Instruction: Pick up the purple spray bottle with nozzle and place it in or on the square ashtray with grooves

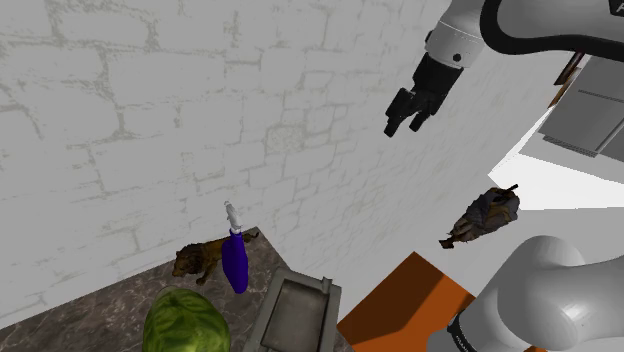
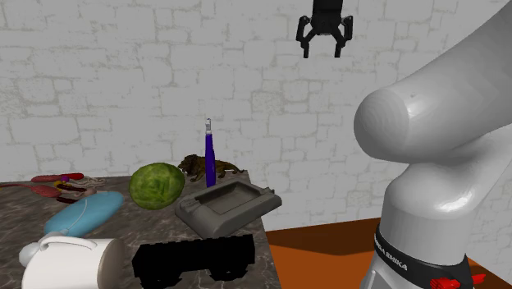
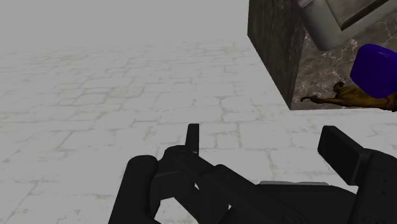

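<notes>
The purple spray bottle (image 1: 236, 260) stands upright on the dark marble table, its pale nozzle on top, right beside a brown lion figurine (image 1: 201, 259). In the second exterior view the bottle (image 2: 211, 161) rises behind the grey square ashtray (image 2: 228, 207). That ashtray (image 1: 298, 310) sits along the table's right edge and has nothing in it. My gripper (image 1: 408, 113) hangs open high in the air, past the table's edge, far from the bottle. It is also open in the second exterior view (image 2: 323, 43). The wrist view catches the bottle (image 3: 375, 69) and ashtray (image 3: 336, 24) far beyond my fingers (image 3: 343, 153).
A green round melon-like thing (image 2: 157, 185) lies next to the ashtray. A light blue object (image 2: 84, 213), a white mug (image 2: 70, 263) and red items (image 2: 57, 179) lie further along the table. An orange floor patch (image 1: 398, 300) and a brown object (image 1: 485, 215) lie beyond the table edge.
</notes>
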